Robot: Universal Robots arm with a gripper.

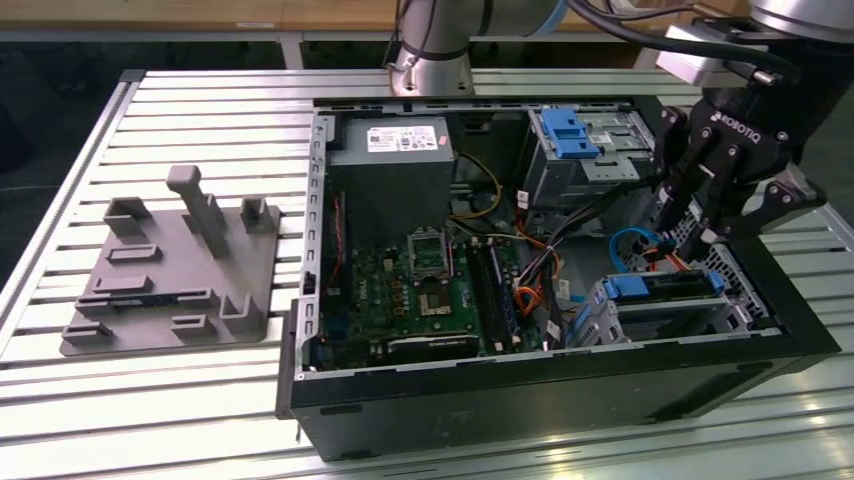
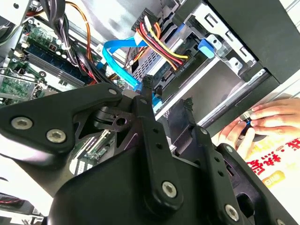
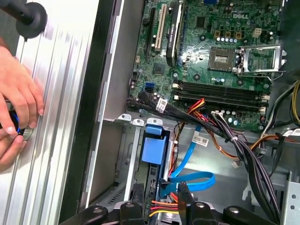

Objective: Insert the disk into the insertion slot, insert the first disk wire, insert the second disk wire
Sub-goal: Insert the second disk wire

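Note:
The disk, grey in a bright blue carrier, lies inside the insertion slot, the silver cage at the case's near right corner. In both wrist views its blue carrier tab shows at the cage mouth. A blue flat wire ends in a plug at the disk's rear. A red, yellow and black wire bundle meets the disk beside it. My gripper hangs open just above, its fingertips either side of the blue plug and holding nothing.
The open computer case holds a green motherboard, a power supply and a second cage with a blue latch. A grey fixture plate lies on the slatted table at the exterior view's left. A person's hands rest beside the case.

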